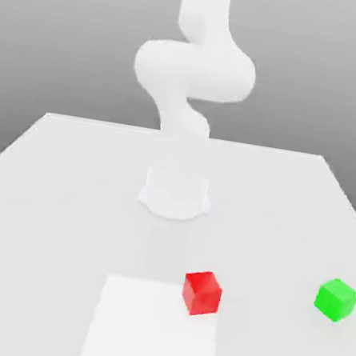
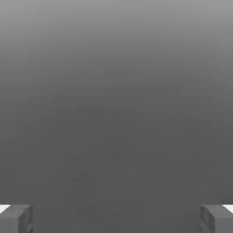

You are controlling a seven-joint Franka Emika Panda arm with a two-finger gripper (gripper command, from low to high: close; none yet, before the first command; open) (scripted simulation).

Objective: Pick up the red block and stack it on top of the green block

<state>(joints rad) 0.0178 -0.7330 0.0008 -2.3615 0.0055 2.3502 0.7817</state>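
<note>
A white table (image 1: 65, 196) fills the lower part of the exterior view, its far edge running straight across under a plain grey backdrop that fades lighter toward the top. The tabletop is matte and evenly lit, narrowing toward the far side. Nothing on it is a container; both blocks sit loose on the bare surface.

Starting at the exterior view's left, that side of the table is plain white. Near the front, a little left of centre, lies a brighter white rectangle (image 1: 140, 333) flat on the surface, reaching down to the near edge. Behind it, around the middle of the table, stands the round white base (image 1: 175, 195) of the arm (image 1: 195, 66), which rises from there, bends in thick white curves and leaves the picture at the top.

Just right of centre, the red block (image 1: 201, 292) rests on the table, touching the far right corner of the bright rectangle. It stands flat, slightly turned, with nothing on top of it. Well apart from it, toward the exterior view's right edge and slightly farther back, the green block (image 1: 336, 299) sits flat on the table, also alone.

In the hand view the gripper (image 2: 116, 219) shows two grey fingertips (image 2: 16, 218) at opposite sides, spread wide with nothing between them, against a plain grey surface.
</note>
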